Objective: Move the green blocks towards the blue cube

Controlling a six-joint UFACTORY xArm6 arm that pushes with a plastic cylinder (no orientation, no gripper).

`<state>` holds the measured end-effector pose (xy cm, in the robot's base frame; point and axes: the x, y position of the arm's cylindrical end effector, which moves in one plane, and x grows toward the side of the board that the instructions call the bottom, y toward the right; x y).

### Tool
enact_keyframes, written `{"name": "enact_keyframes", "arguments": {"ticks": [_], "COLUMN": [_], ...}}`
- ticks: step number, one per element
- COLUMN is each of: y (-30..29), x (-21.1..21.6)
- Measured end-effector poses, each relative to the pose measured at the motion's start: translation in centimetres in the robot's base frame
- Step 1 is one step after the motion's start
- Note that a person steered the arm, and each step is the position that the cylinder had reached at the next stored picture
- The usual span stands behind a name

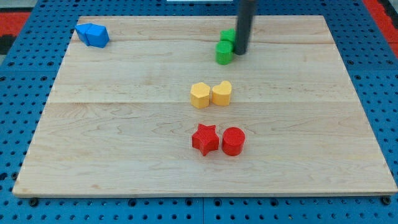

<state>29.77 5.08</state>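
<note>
As my tip (240, 52) touched the right side of the green blocks (225, 47), a rod end effector gripping nothing, the distant left blue cube (92, 35) sat untouched.

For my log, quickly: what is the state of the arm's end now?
No pincer: my tip holds nothing, touching the green blocks from the view's right.

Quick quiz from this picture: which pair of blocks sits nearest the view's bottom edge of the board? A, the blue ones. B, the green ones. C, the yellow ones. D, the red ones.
D: the red star and red cylinder lie lowest in the view, below the yellow blocks, with the green blocks and blue blocks near the top.
</note>
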Motion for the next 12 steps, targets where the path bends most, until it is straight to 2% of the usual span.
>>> {"name": "enact_keyframes", "arguments": {"ticks": [1, 2, 3, 4, 5, 6, 7, 9, 10, 11, 12], "y": [-8.1, -1.0, 1.2, -10.2, -15.4, -8.7, -14.3, -24.1, -21.8, -11.3, -4.5], "x": [-0.8, 0.8, -3.3, -5.1, -7.1, -7.6, -10.4, -10.4, -10.2, -6.1, 1.8]}}
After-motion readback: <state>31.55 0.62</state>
